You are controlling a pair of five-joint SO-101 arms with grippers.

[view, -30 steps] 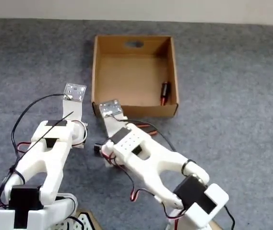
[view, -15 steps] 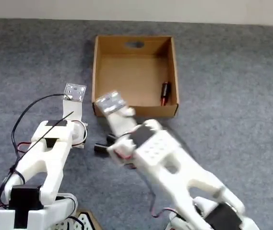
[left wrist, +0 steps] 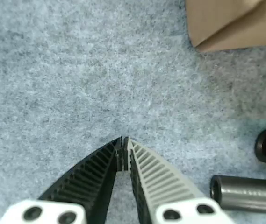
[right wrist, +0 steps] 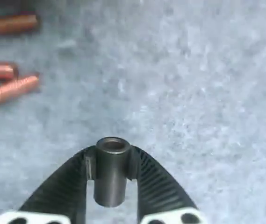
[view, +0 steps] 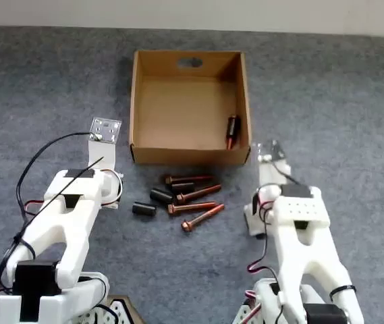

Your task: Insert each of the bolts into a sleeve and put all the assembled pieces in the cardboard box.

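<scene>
Right end effector (right wrist: 110,156): pinching a dark sleeve (right wrist: 109,179) across its barrel, open bore pointing out past the fingertips. In the high view, placed at 4 o'clock of the cardboard box (view: 133,101), just off the near right corner, over bare tabletop (view: 353,135).

Left end effector (left wrist: 124,145): pressed together, holding nothing. Placed at 8 o'clock of the box, near the left wall.

Bolts (view: 193,207): four, copper-coloured, lying loose in a rough fan at 6 o'clock of the box, near the front wall, between the two arms.

Loose sleeves (view: 144,209): at least two, dark, on their sides at 9 o'clock of the bolts; nearest one touching or just beside a bolt head, cannot tell which.

Assembled piece (view: 232,131): one, inside the box, against the right wall at 3 o'clock.

Step in hand, as judged: sleeve secured and waiting for its bolt; no bolt picked up yet; most of the pairing still to do.

Next move, as judged: calls for spreading the left end effector, taking a bolt near the head, lifting it clear, then lining the threaded tip with the bore of the held sleeve. Close alignment needed; a slight tilt likely to jam at the mouth.
</scene>
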